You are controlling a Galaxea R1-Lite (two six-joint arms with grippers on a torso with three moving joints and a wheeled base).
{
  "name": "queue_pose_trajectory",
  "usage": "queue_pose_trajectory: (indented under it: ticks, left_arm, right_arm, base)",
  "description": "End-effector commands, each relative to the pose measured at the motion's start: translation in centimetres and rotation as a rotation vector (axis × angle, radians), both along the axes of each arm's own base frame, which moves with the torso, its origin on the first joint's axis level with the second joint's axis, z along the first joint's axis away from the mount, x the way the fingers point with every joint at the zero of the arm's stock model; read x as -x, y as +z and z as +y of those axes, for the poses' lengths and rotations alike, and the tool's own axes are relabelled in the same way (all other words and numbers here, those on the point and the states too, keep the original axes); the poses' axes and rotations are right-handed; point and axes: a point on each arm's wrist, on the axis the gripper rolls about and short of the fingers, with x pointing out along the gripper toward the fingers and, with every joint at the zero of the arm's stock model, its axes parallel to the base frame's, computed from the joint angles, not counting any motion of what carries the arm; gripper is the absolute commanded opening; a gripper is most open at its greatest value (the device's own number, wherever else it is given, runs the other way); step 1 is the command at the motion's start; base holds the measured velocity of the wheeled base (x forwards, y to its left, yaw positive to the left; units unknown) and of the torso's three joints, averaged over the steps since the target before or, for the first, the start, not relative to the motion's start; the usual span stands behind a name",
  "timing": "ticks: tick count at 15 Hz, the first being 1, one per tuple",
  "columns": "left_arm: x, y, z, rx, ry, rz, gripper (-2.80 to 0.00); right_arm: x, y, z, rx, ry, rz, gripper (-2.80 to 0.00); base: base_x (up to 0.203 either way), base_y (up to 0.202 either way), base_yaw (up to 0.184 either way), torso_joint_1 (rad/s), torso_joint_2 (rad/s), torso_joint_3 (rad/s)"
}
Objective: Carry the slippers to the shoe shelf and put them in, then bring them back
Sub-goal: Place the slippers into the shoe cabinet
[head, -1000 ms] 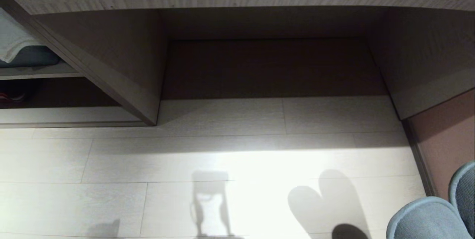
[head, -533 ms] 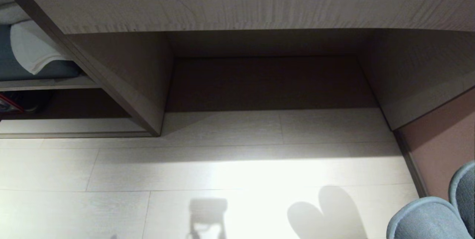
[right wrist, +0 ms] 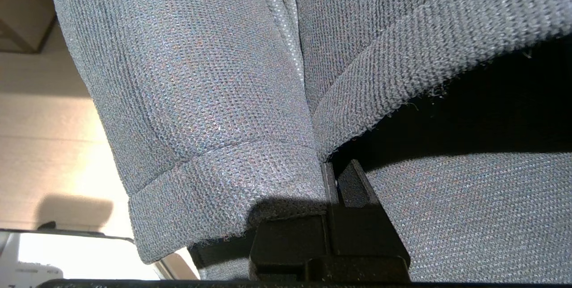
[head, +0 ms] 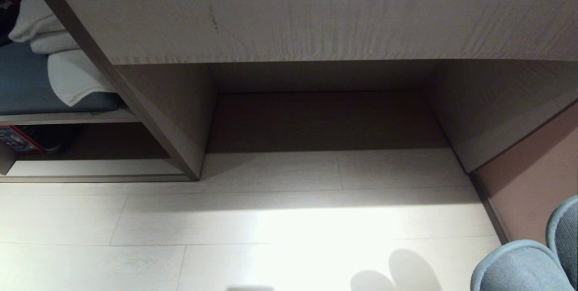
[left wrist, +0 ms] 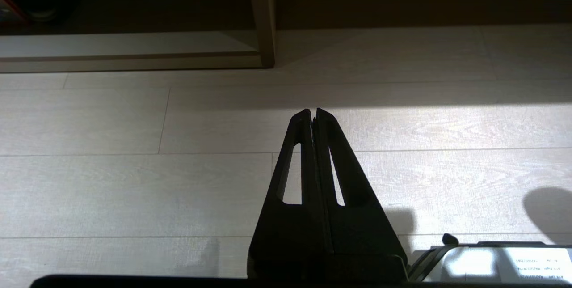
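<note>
The slippers (right wrist: 196, 100) hang from the right gripper (right wrist: 333, 176), pinched only by their fabric edges. Judging by that shallow hold, one slipper could slip free and drop to the floor (head: 271, 223) while carried. The right fingers (right wrist: 353, 180) are clamped fully together on the slippers' fabric. The left gripper (left wrist: 313, 113) is closed and empty above the floor. The shoe shelf (head: 90, 171) lies ahead at the robot's left.

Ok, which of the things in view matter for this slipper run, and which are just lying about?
Job: grey knitted fabric slippers, clamped in the right gripper; low pale wood-grain shoe shelf, at left; left gripper, shut, empty.
Lying about: blue cushion; white folded cloths; wide desk recess.
</note>
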Motion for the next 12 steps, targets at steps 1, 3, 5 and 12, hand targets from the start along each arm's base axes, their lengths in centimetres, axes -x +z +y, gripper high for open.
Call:
queue_pose_trajectory:
  ticks: [1, 3, 5, 12]
  left_arm:
    - [-0.01, 0.02, 0.00, 0.000, 0.001, -0.001, -2.80]
    - [-0.01, 0.01, 0.00, 0.000, 0.001, 0.001, -2.80]
    - [-0.01, 0.01, 0.00, 0.000, 0.001, 0.001, -2.80]
    - [-0.01, 0.01, 0.00, 0.000, 0.001, 0.001, -2.80]
  right_arm:
    - [-0.01, 0.02, 0.00, 0.001, 0.001, 0.000, -2.80]
    - [-0.01, 0.00, 0.00, 0.001, 0.001, 0.001, -2.80]
    - [-0.01, 0.00, 0.00, 0.001, 0.001, 0.001, -2.80]
    - [-0.01, 0.00, 0.00, 0.001, 0.001, 0.001, -2.80]
  base:
    - [0.000, 0.000, 0.000, 0.004, 0.00, 0.206]
    - [0.000, 0.000, 0.000, -0.001, 0.00, 0.203]
    - [0.000, 0.000, 0.000, 0.001, 0.00, 0.206]
    - [0.000, 0.000, 0.000, 0.002, 0.00, 0.201]
